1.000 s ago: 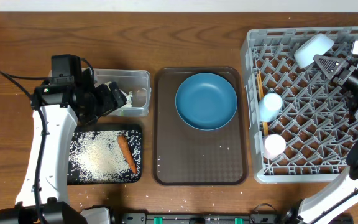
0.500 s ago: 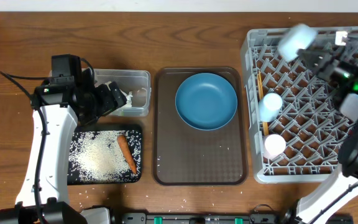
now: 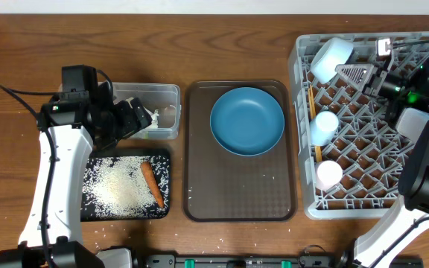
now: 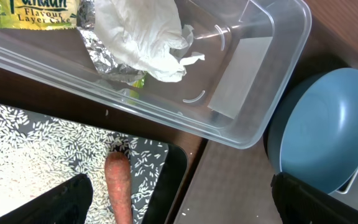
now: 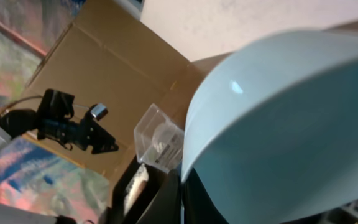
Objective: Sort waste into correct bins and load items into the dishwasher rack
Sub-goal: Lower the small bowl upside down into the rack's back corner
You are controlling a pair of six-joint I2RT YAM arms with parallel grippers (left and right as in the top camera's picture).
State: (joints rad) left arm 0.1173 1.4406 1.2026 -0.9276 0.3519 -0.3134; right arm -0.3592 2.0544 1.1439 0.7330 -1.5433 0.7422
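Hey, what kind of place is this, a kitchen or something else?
Probably a lab bench staged as a dish-clearing station, not a real kitchen: a grey dishwasher rack and a brown serving tray sit on a wooden table, and the right wrist view shows a cardboard box behind.

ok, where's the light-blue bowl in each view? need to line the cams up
Overhead: upper right, light-blue bowl tilted in the right gripper at the grey plastic rack's upper-left corner.
Left wrist: not in it; the round blue thing is the dark-blue bowl.
Right wrist: close up, filling the right half.
Shared landmark: clear rectangular plastic tub, in all three views.
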